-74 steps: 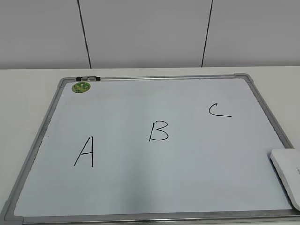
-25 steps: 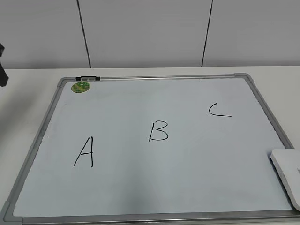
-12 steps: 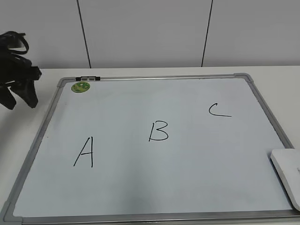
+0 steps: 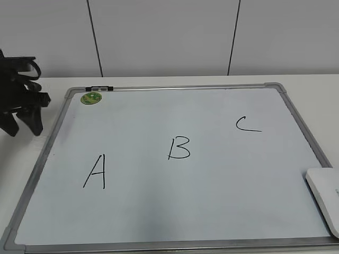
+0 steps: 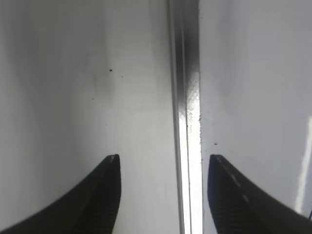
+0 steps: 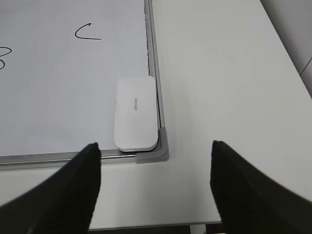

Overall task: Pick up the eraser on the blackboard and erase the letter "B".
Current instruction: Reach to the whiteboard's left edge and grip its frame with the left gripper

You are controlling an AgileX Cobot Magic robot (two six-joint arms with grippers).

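Observation:
The blackboard [image 4: 175, 111] is a white dry-erase board with a grey frame lying flat on the table. The letter "B" [image 4: 179, 148] is in black marker near its middle. The eraser [image 4: 324, 197] is a flat white block in the board's near right corner; it also shows in the right wrist view [image 6: 136, 113]. My left gripper [image 4: 24, 127] is open and empty over the board's left frame [image 5: 187, 97], its jaws [image 5: 163, 161] astride it. My right gripper [image 6: 156, 148] is open and empty, above the table's front edge, short of the eraser.
The letter "A" [image 4: 96, 172] is at the board's left, the "C" [image 4: 247, 124] at the right. A round green magnet [image 4: 91, 98] and a small black clip [image 4: 99, 88] sit at the far left corner. White wall panels stand behind the table.
My left arm has come into the exterior view from the left and now hangs slightly lower by the board's left edge. The board, letters and eraser have not moved.

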